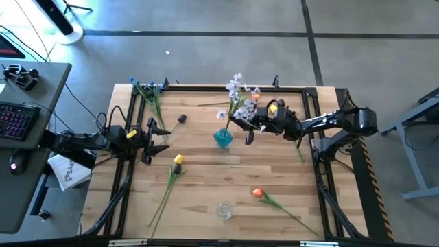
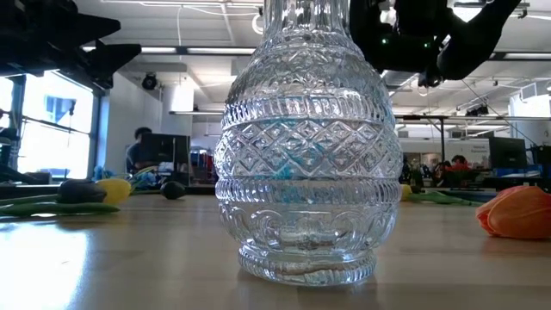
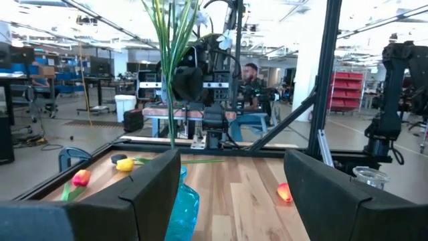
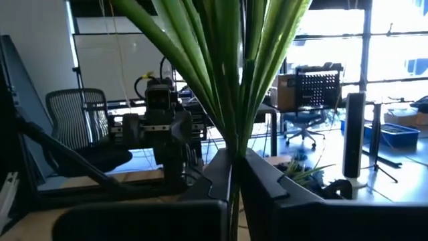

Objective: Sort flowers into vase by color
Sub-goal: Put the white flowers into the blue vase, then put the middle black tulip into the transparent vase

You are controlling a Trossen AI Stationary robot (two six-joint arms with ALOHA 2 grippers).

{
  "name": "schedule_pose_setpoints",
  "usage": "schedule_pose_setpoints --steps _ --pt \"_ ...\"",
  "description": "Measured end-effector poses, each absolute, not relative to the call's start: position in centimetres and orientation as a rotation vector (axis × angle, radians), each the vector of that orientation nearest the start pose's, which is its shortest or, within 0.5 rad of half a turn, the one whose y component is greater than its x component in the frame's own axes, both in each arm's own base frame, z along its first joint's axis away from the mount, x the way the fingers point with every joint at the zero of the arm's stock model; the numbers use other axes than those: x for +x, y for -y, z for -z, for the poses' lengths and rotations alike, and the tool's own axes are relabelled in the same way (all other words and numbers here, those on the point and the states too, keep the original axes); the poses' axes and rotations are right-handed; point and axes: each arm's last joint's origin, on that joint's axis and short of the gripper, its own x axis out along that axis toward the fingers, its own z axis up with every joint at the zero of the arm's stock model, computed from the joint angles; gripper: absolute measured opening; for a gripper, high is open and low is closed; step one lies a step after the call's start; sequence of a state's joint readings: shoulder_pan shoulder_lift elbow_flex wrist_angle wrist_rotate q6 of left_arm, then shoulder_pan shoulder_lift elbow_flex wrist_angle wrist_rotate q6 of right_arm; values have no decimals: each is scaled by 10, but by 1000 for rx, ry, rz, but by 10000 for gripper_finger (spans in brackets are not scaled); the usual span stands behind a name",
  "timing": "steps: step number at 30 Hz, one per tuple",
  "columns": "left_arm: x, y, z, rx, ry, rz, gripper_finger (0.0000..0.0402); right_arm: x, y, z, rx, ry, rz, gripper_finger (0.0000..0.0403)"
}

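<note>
You see a blue vase holding white sprays on green stems, a clear vase cut with diamond patterns, yellow and orange tulips, and a pale striped wooden tabletop.

The setting is an open-plan robotics lab or industrial workshop. It has a bare concrete floor, exposed ceiling services with strip lighting, red parts bins on racking, and rows of workstations where a seated person works. A wooden surface in a dark metal frame stands beside a desk with a backlit keyboard, and an office chair stands near large windows.
</note>
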State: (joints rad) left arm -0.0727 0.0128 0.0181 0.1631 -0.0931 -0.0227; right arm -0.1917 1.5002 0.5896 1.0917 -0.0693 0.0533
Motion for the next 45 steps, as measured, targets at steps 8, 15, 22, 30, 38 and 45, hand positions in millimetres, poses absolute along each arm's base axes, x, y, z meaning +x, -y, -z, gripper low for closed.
schedule_pose_setpoints --steps 8,15,22,30,38,45 --pt "96 4 -184 -37 168 -20 254 289 55 -225 45 161 133 89" --pt "96 4 -184 -37 168 -20 254 299 57 -221 73 -2 138 152" --pt "96 4 -184 -39 166 -20 254 316 60 -231 59 -268 138 191" --pt "96 4 -184 -39 159 -19 254 322 61 -256 65 -552 131 234" --pt "96 4 -184 -55 159 -16 254 314 59 -270 89 -783 125 276" --pt "96 4 -184 -55 159 -16 254 300 57 -271 153 -970 141 279"
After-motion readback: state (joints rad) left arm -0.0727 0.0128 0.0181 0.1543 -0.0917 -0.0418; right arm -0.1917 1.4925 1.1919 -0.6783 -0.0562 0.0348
